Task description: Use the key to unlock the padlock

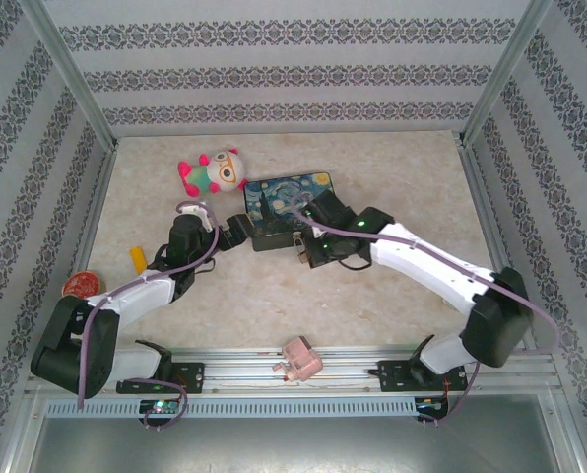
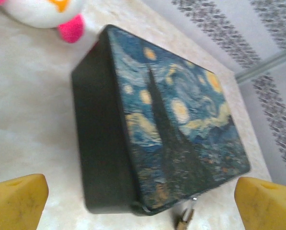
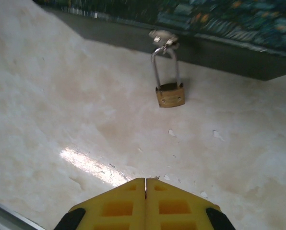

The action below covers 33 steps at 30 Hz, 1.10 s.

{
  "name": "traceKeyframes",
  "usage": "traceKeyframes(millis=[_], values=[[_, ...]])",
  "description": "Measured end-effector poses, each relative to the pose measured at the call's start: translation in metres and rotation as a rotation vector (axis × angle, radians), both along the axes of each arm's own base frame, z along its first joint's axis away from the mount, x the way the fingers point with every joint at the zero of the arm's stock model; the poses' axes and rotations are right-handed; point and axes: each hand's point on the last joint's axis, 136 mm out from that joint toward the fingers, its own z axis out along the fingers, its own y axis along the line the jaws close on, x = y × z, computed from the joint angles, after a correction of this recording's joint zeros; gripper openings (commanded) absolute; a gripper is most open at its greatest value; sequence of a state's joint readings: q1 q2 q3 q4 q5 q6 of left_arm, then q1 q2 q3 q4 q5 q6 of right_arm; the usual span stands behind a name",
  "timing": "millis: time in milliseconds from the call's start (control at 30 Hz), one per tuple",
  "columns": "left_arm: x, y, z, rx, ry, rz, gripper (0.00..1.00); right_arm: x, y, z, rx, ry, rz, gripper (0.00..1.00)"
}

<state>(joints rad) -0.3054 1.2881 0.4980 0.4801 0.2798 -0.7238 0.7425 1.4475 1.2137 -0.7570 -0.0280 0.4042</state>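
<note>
Top view: painted tin box (image 1: 292, 200) at frame centre on the desk (image 1: 402, 177), both arms meeting at its lower edge; left wrist view: left end effector (image 2: 141, 199) released, fingers spread, padlock (image 2: 185, 219) at bottom edge; right wrist view: right end effector (image 3: 145, 189) clenched, bottom centre; padlock upper centre, shackle hooked in the box hasp.

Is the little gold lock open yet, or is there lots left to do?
Nothing looks done yet: the small brass padlock hangs shut on the painted tin box. The right gripper is pinched shut facing it; I cannot see a key. The left gripper is open by the box. Inserting and turning remain.
</note>
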Motion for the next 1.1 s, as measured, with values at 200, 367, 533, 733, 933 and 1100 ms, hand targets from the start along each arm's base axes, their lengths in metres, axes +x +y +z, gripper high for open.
traceKeyframes(millis=[200, 367, 533, 733, 933, 1100], values=[[-0.004, -0.021, 0.024, 0.005, -0.128, -0.14, 0.92, 0.008, -0.019, 0.045, 0.164, -0.047, -0.077, 0.0], [-0.033, -0.063, 0.059, 0.124, -0.341, -0.313, 0.87, 0.012, -0.028, 0.071, 0.292, -0.05, -0.129, 0.0], [-0.077, -0.115, 0.1, 0.222, -0.644, -0.497, 0.81, 0.018, -0.029, 0.089, 0.427, -0.03, -0.174, 0.0], [-0.092, -0.151, 0.089, 0.307, -0.761, -0.598, 0.74, 0.021, -0.023, 0.097, 0.526, 0.009, -0.193, 0.0], [-0.081, -0.168, 0.063, 0.361, -0.756, -0.627, 0.65, 0.021, -0.014, 0.107, 0.598, 0.028, -0.185, 0.0], [-0.074, -0.177, 0.077, 0.354, -0.81, -0.621, 0.61, 0.02, -0.01, 0.105, 0.634, 0.053, -0.19, 0.0]])
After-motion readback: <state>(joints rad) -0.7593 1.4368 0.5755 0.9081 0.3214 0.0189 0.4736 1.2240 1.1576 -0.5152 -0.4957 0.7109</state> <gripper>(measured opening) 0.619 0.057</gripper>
